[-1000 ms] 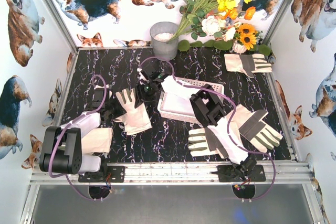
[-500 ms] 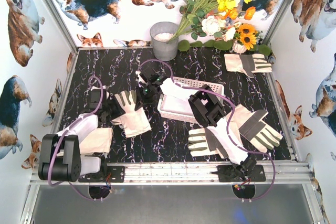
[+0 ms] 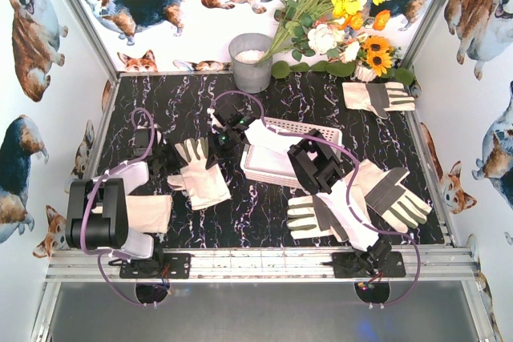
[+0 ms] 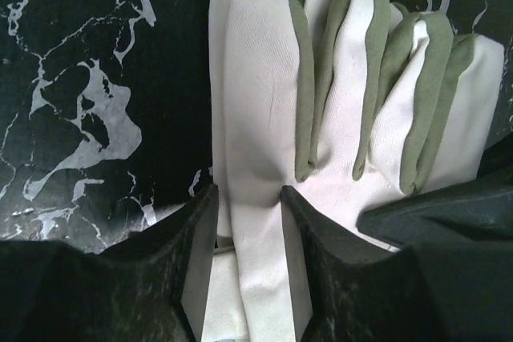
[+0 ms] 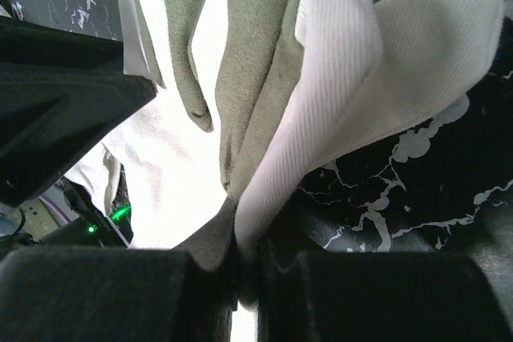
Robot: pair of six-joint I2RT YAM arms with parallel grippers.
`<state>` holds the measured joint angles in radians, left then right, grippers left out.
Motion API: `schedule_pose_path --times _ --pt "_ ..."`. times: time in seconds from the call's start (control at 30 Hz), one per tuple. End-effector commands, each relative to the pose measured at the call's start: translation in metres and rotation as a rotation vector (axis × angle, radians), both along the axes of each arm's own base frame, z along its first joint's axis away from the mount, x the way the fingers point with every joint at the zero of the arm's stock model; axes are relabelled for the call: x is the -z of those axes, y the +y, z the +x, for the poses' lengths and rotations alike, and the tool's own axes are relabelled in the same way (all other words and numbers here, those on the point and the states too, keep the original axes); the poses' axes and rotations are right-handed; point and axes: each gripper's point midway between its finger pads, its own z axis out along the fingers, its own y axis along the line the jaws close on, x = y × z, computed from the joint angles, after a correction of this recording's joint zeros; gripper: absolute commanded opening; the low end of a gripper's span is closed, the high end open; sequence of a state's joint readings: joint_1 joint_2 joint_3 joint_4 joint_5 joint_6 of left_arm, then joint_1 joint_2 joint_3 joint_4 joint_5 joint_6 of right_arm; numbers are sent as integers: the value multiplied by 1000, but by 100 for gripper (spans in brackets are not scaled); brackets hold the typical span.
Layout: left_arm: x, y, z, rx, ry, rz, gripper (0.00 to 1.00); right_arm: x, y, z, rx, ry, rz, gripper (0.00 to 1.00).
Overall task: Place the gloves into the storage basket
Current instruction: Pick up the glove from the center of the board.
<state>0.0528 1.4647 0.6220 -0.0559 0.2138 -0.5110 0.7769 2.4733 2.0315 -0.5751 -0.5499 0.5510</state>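
Where the right wrist camera looks down its own fingers, I find the right pincer (image 5: 238,262) closed tight on a fold of the held glove (image 5: 272,118). Cream cloth and grey patch are bunched together between the jaws. From the top camera, this glove lies on the worktop to the left of the storage basket (image 3: 268,164). The basket sits at the middle of the worktop (image 3: 160,106), its near right part hidden under the right arm's elbow.

The left pincer (image 4: 248,194) stands at a narrow gap astride the outermost finger of the same glove (image 4: 361,118), one pad at each side of the cloth. The cloth between them lies flat, and I cannot tell whether it is clamped. This glove lies flat on the worktop, left of the basket and apart from it, fingers pointing to the far side.

The near right glove (image 3: 393,194) and the near middle glove (image 3: 309,218) lie on the worktop in front of the basket, both partly covered by the right arm. The far glove (image 3: 377,95) lies in the far right corner, beside the flowers (image 3: 337,6). A grey bucket (image 3: 251,62) stands at the far edge, behind the basket. A pale cloth (image 3: 152,214) shows under the left arm; I cannot tell what it is.
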Motion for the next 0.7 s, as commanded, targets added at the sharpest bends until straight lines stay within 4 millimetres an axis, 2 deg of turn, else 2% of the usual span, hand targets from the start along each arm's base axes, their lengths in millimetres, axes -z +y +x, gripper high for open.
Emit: schedule_pose_path --times 0.0,0.17,0.4,0.5,0.67 --pt "12 -2 0 24 19 -19 31 -19 2 3 -9 -57 18 0" --pt "19 -8 -6 8 26 -64 24 -19 3 3 -8 -58 21 0" --pt "23 -10 -14 -3 39 -82 7 -25 7 6 -5 -67 36 0" --pt "15 -9 -13 -1 23 -76 0 -34 10 9 -6 -81 53 0" --pt "-6 -8 -12 -13 -30 -70 0 -50 12 9 -22 -104 77 0"
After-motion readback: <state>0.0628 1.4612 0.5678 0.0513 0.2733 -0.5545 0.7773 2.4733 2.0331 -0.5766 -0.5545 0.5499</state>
